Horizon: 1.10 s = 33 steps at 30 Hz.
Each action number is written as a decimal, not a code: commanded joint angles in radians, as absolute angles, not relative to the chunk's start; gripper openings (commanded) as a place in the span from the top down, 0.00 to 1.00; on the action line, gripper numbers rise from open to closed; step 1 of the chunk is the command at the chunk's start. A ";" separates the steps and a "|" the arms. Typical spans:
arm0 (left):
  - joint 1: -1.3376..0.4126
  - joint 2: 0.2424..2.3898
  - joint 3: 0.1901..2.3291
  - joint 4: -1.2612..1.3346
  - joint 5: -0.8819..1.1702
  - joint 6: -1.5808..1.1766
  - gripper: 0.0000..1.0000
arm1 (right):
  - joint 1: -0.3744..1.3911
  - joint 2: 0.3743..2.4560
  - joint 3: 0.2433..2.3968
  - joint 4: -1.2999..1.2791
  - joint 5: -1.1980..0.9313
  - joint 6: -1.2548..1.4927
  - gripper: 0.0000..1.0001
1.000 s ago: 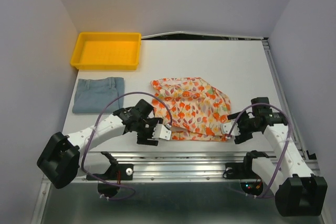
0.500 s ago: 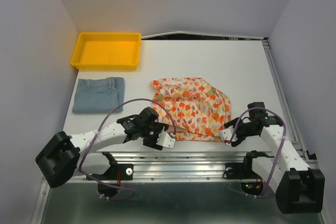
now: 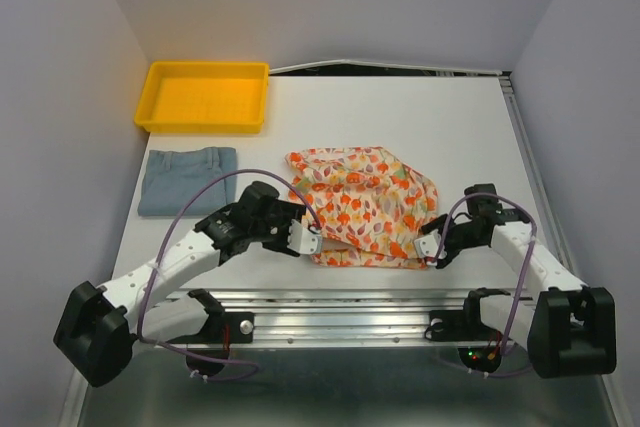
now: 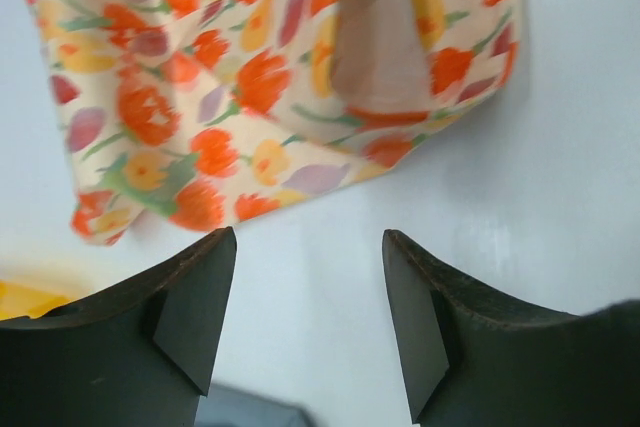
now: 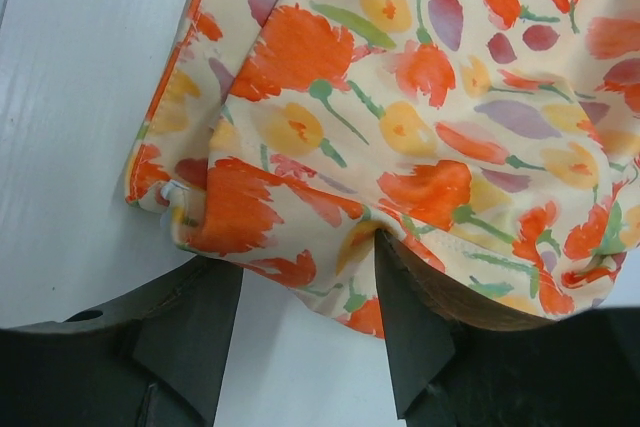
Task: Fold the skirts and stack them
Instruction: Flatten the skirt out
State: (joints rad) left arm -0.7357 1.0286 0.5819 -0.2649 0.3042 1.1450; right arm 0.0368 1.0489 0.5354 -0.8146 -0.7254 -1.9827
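Observation:
The cream floral skirt (image 3: 365, 205) lies crumpled at the table's front centre. The plain blue-grey skirt (image 3: 187, 180) lies folded at the left. My left gripper (image 3: 303, 239) is open and empty beside the floral skirt's front left corner. In the left wrist view its jaws (image 4: 310, 317) stand apart over bare table, with the floral skirt (image 4: 250, 77) just beyond them. My right gripper (image 3: 428, 247) is open at the skirt's front right corner. In the right wrist view (image 5: 308, 317) the floral skirt's hem (image 5: 300, 207) lies between the fingertips, and the right finger presses into the cloth.
A yellow plastic tray (image 3: 205, 95) stands at the back left, behind the blue-grey skirt. The table's metal front rail (image 3: 340, 302) runs just below both grippers. Grey walls close in the left, right and back.
My left gripper moved up and a little back from the front edge, near the skirt's front left corner. My right gripper shifted slightly at the front right corner.

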 commanded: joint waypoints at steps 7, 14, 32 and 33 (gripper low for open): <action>-0.679 1.170 0.759 -0.334 0.420 1.460 0.26 | 0.084 1.158 0.615 -0.655 -0.744 -2.069 0.36; -0.738 1.273 0.834 -0.449 0.459 1.632 0.26 | 0.094 1.213 0.660 -0.630 -0.726 -2.036 0.34; -0.825 1.477 1.130 -0.463 0.475 1.457 1.00 | 0.078 1.278 0.741 -0.511 -0.701 -1.711 0.00; -0.821 1.473 1.159 -0.469 0.483 1.390 1.00 | 0.060 1.284 0.750 -0.499 -0.704 -1.666 0.00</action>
State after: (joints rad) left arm -0.8291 1.5097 1.0264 -0.4480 0.4377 1.5169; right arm 0.0856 1.2713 0.6765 -0.5724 -0.7071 -1.8576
